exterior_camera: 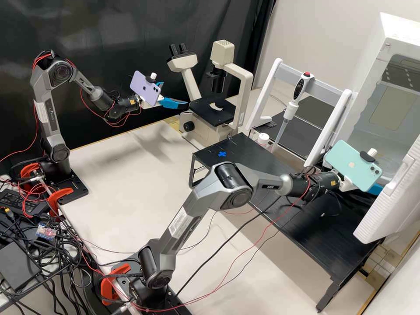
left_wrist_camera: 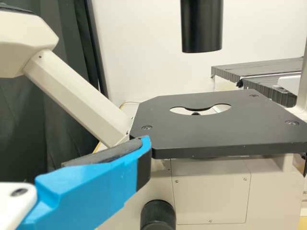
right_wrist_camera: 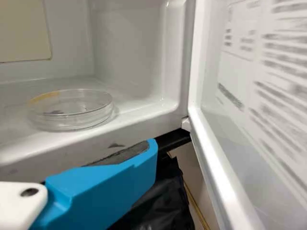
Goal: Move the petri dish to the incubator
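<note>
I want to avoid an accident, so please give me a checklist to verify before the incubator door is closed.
1. Petri dish inside the incubator: ok.
2. Dish lying flat on the incubator floor: ok.
3. Dish released by the right gripper: ok, it stands apart from the fingers.
4. Way free for the door: not ok, the right gripper is at the opening.
5. Left gripper away from the incubator: ok, it is beside the microscope.
6. Inside temperature correct: cannot tell.
</note>
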Controlling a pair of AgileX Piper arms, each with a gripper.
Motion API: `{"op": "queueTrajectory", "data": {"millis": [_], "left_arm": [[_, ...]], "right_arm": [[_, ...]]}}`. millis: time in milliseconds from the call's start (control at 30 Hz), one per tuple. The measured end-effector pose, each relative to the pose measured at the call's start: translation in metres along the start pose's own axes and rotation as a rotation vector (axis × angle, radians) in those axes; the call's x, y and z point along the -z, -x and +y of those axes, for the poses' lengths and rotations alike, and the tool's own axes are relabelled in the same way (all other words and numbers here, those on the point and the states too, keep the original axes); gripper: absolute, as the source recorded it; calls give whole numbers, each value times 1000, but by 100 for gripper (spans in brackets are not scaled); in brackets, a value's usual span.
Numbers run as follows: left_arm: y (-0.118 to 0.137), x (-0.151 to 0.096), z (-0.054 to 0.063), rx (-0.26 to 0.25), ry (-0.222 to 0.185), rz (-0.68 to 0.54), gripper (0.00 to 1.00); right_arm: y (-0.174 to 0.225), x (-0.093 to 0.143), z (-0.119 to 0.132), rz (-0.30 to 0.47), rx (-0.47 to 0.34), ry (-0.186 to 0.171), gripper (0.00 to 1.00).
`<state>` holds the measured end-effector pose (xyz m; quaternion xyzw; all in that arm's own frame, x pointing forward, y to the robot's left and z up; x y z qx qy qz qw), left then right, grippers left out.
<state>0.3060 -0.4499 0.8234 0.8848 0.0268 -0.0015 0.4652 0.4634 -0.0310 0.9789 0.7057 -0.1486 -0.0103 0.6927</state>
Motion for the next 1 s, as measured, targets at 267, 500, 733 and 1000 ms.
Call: {"op": "queueTrajectory", "data": {"millis": [267,500,733,1000], "left_arm": [[0,0,0,0,0,0,100],[0,0,0,0,0,0,100],[0,0,0,0,0,0,100],[0,0,0,0,0,0,100]], "right_arm": [[73,-9,7,68,-84,-71,100],[169,4,0,238,-143,-130,100],[242,30,-28,414,-119,-129,100],[290,38,-62,486,-87,-148,100]]}}
